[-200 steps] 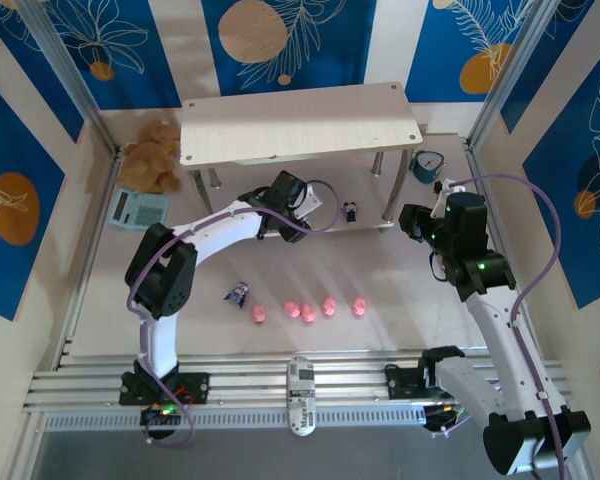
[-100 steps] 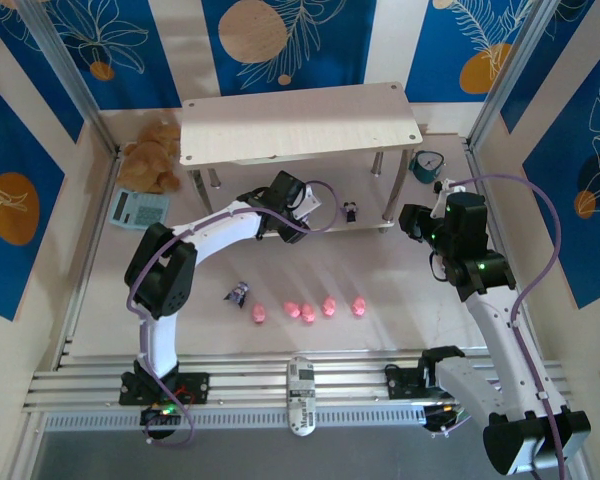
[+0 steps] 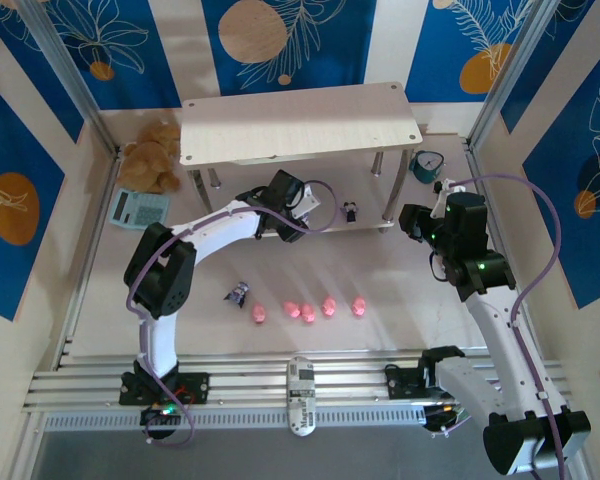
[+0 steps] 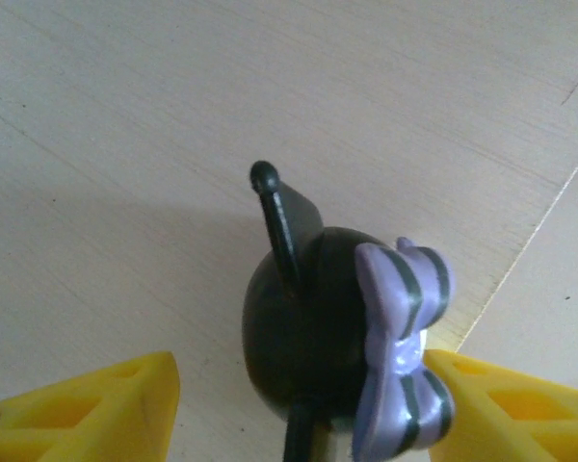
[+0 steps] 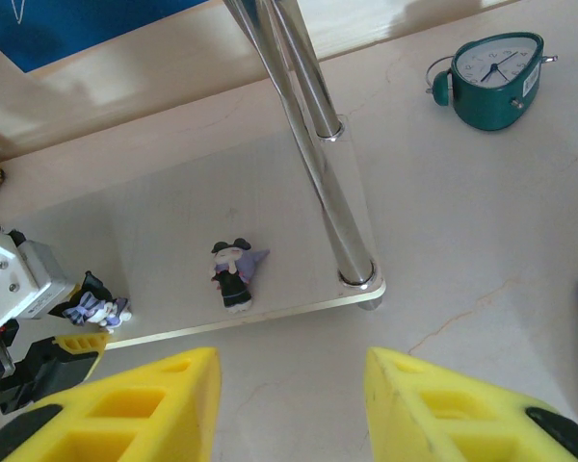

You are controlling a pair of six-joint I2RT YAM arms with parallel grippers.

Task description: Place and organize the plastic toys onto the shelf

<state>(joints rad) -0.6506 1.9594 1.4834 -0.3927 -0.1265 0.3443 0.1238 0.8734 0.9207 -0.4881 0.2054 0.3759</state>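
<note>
Setting dark figurine on lower board of shelf, left end effector loose around it, right end effector part open, empty; second figurine shelved, third figurine and five pink pigs wait on bench

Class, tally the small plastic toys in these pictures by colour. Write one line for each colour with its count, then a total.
Pink pigs: 5, in a row on the table
Dark purple-black figurines: 3, two on the shelf's lower board, one on the table
Total: 8
</note>
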